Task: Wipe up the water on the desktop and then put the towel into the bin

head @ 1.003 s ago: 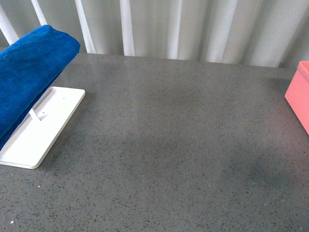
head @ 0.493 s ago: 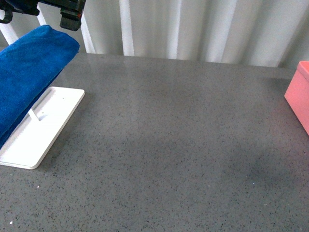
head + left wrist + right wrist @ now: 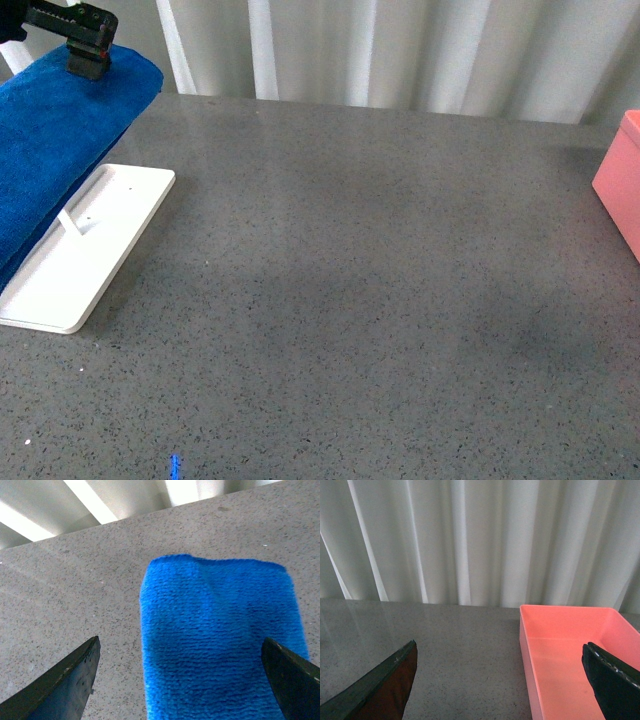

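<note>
The blue towel (image 3: 45,150) hangs folded over a rod at the far left of the grey speckled desktop (image 3: 350,280). My left gripper (image 3: 85,50) hovers just over the towel's top end. In the left wrist view it is open (image 3: 180,641), with the towel (image 3: 220,640) lying between and below its dark fingers (image 3: 70,680). The salmon-pink bin (image 3: 620,180) sits at the right edge. My right gripper (image 3: 499,644) is open above the desktop, facing the empty bin (image 3: 570,650). I cannot make out any water.
A white flat tray (image 3: 100,250) with a short rod stands under the towel at the left. White curtains (image 3: 400,50) close off the desktop's far edge. A tiny blue speck (image 3: 174,465) lies near the front edge.
My left gripper came into view at the upper left and dropped down and leftward to the towel's top. The towel and bin stay put.
</note>
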Tool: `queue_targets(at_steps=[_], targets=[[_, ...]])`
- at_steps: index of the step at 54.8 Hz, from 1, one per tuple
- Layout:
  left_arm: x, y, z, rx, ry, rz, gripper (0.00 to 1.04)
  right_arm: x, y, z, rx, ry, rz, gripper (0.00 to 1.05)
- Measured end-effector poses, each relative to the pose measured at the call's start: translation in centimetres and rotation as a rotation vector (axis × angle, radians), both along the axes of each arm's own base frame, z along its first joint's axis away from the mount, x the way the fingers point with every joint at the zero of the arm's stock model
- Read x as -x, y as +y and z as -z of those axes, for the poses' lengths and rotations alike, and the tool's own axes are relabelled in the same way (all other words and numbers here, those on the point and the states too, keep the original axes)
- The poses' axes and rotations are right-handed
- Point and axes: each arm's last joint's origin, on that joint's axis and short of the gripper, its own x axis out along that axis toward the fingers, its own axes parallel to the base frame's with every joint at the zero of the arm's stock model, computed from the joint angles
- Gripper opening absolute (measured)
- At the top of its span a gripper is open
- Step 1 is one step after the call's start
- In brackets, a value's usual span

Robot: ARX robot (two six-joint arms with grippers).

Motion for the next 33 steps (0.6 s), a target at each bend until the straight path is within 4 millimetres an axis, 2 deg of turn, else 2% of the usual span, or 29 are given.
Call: queue_targets(at_steps=[33], targets=[[0.0,-0.2,2.7,-0.006,0.044,-0.005,0.97,0.0,0.0,0.0,0.000,0.000,0.000,0.98]])
